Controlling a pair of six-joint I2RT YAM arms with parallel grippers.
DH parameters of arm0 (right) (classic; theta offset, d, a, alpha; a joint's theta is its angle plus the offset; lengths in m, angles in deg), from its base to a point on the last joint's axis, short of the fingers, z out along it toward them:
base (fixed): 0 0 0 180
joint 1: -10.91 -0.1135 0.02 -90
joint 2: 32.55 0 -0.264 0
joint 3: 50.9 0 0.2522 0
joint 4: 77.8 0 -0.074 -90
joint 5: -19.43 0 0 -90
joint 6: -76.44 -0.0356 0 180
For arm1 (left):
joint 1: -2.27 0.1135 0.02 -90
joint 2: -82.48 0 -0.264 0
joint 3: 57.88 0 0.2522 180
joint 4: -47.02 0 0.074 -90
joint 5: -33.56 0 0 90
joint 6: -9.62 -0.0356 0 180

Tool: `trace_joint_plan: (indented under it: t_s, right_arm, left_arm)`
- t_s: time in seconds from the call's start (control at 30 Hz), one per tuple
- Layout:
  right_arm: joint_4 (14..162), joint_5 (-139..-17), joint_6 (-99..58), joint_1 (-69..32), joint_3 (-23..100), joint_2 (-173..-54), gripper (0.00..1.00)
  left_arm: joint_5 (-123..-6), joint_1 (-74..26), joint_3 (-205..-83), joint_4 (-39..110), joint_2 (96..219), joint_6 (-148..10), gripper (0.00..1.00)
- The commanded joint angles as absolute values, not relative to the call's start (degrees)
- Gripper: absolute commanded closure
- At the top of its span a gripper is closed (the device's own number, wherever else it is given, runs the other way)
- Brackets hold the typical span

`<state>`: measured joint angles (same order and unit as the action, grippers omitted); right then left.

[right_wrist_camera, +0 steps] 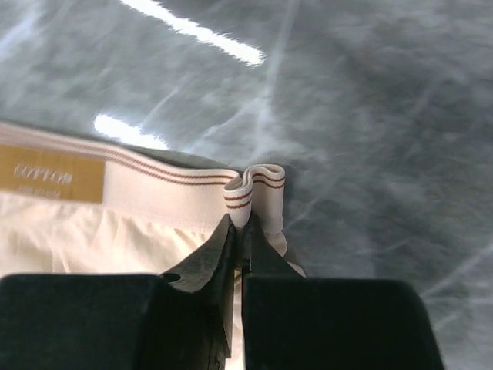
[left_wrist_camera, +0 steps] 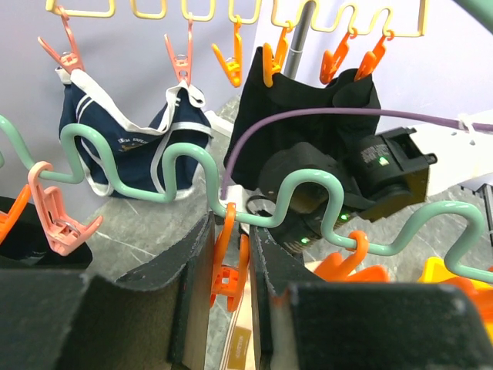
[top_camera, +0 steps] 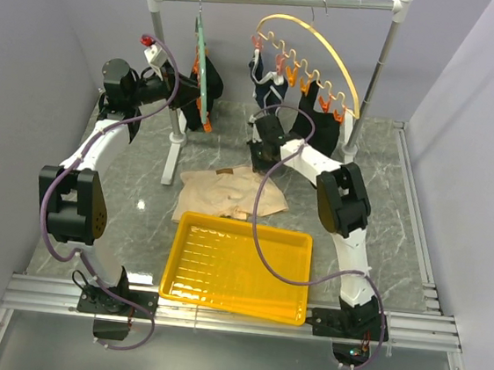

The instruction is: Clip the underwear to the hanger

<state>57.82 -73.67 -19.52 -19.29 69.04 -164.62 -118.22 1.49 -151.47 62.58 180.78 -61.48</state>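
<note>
1. The right claw (right_wrist_camera: 240,229) is pinched shut on a folded loop of the striped elastic waistband of the soft beige cloth underwear (right_wrist_camera: 139,231). The garment lies flat on the grey marbled table (right_wrist_camera: 370,92), just beyond the yellow plastic tray (top_camera: 238,268).
2. The left claw (left_wrist_camera: 231,231) squeezes an orange plastic clip (left_wrist_camera: 229,270) hanging from the green wavy-wire arc hanger (left_wrist_camera: 308,179) (narrow, both fingers against it).
3. The garment's body runs off the right wrist view, and its gold label's small print is unreadable. From above, the right arm hides that claw's tips.
</note>
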Motion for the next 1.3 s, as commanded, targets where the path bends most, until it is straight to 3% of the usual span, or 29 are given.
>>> trace_joint_plan:
  t_s: [0.0,0.23,0.53,0.77,1.27]
  right_arm:
    - [72.67,-81.03,-16.37,-19.33,62.37,-157.55,1.0]
    - [101.92,-88.76,-17.51,-18.98,52.88,-150.6,1.0]
    - [121.98,-91.66,-21.91,-19.5,51.9,-151.38,1.0]
    - [130.79,-96.58,-24.02,-19.85,54.79,-154.54,1.0]
    - [129.39,-98.7,-29.03,-22.31,60.78,-155.51,1.0]
  left_arm:
    - [-118.76,1.65,-151.19,61.99,179.95,-59.37,1.0]
    - [-117.7,1.65,-150.74,65.25,180.21,-55.24,1.0]
    - [-115.6,1.57,-151.53,66.22,181.09,-52.61,1.0]
    - [-114.98,1.22,-150.22,67.8,181.26,-51.46,1.0]
    - [-111.9,0.25,-148.99,71.57,182.85,-48.92,1.0]
